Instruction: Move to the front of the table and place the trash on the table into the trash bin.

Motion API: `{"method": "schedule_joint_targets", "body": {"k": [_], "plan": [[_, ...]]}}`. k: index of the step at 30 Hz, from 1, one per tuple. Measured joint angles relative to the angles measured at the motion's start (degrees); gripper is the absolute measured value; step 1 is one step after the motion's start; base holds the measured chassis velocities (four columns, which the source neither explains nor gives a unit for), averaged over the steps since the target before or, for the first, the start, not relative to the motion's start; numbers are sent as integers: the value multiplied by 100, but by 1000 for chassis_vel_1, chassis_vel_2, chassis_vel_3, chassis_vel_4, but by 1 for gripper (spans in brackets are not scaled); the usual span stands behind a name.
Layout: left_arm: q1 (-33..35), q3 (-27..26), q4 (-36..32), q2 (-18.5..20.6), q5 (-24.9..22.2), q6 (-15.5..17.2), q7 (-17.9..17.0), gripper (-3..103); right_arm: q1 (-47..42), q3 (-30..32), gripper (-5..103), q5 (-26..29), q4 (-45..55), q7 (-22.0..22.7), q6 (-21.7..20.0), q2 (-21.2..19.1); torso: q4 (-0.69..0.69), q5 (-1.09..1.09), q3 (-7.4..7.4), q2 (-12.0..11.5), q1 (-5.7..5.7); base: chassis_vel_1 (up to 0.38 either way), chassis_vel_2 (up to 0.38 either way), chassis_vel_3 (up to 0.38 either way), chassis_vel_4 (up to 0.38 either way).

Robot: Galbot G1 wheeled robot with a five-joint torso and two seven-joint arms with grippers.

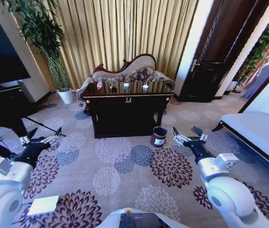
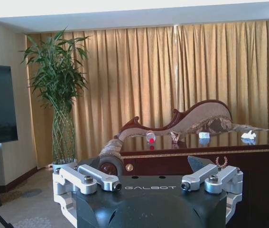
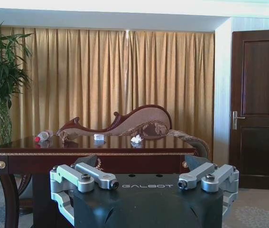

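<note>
The glossy dark tabletop [image 1: 125,90] stands at twelve o'clock, carrying a clear red-capped bottle [image 1: 99,86], a tan wrapper scrap [image 1: 111,85] and two white paper wads [image 1: 126,86]. The round brown trash bin [image 1: 159,136] sits on the patterned carpet [image 1: 125,166] at one o'clock, its contents hidden. The left hand [image 1: 41,140] and the right hand [image 1: 190,135] hover above table height, both spread and holding nothing.

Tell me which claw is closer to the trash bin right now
Right. The right claw hovers open high over the carpet, short of the trash bin, which stands at the table corner. The left claw is open far off across the floor.
</note>
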Motion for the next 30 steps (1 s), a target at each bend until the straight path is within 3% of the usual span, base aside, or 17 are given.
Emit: {"method": "schedule_joint_targets", "body": {"k": [30], "plan": [[0, 0, 0, 0, 0, 0, 0, 100, 0, 0, 100, 0, 0, 0, 0, 0, 0, 0, 0, 0, 0, 0, 0, 0, 0]]}}
